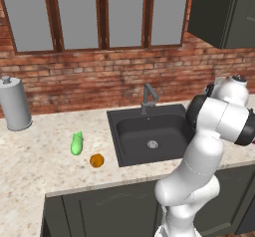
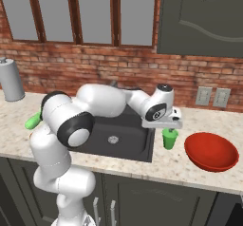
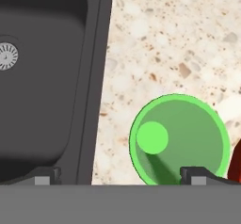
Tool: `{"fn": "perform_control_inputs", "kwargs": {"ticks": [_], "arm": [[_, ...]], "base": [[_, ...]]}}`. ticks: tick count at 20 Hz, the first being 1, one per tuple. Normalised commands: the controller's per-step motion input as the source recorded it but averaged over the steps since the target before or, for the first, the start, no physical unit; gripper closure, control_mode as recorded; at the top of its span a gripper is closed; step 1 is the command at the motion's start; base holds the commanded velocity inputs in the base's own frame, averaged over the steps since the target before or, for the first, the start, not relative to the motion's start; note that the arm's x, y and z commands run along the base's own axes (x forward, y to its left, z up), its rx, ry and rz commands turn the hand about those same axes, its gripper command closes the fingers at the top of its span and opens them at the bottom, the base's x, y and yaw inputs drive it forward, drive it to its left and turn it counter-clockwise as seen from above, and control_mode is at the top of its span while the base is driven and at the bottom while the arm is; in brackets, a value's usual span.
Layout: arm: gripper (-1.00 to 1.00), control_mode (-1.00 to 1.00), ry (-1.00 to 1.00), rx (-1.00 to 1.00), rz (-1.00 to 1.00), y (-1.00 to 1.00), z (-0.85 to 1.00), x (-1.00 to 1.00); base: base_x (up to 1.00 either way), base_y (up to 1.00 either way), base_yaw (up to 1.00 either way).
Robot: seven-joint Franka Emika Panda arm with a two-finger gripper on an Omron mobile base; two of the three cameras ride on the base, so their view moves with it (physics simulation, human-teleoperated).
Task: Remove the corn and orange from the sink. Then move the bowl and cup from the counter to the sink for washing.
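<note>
Green was the colour of the cup (image 3: 179, 140), and it stood right under the gripper (image 3: 122, 173) on the speckled desk (image 3: 164, 39), just beside the right edge of the sink (image 1: 149, 131). In the hand view the camera looked straight down into the cup. One dark finger tip sat over its rim and the other sat over the sink edge.

The jaws were wide open and held nothing. They were not yet centred on the cup.

The corn (image 1: 76, 144) and the orange (image 1: 96, 160) lay on the desk to the left of the sink, near the front edge and close to each other. The sink looked empty but for its silver drain (image 1: 152, 144). So the first part of the job looked done. The step in hand looked like picking up the cup.

Next, I think the gripper needed to slide a little away from the sink so the cup sat between the jaws. Then it needed to go down and close on the cup.

The red bowl (image 2: 211, 151) sat near the cup on its far side from the sink, but apart from it. That left little room on that side, so the cup could get bumped into the bowl. The way to the sink was short and open. The tap (image 1: 148, 97) stood at the back edge, out of the way.
</note>
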Motion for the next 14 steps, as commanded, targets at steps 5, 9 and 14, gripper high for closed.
{"fn": "perform_control_inputs", "kwargs": {"ticks": [5,9,14], "arm": [[-1.00,-1.00,0.00,0.00,0.00,-0.11,-0.13,0.14],[-1.00,-1.00,0.00,0.00,0.00,-0.06,-0.12,0.11],[-1.00,-1.00,0.00,0.00,0.00,0.00,-0.13,0.06]], "base": [[0.00,0.00,0.00],[0.00,0.00,0.00],[0.00,0.00,0.00]]}}
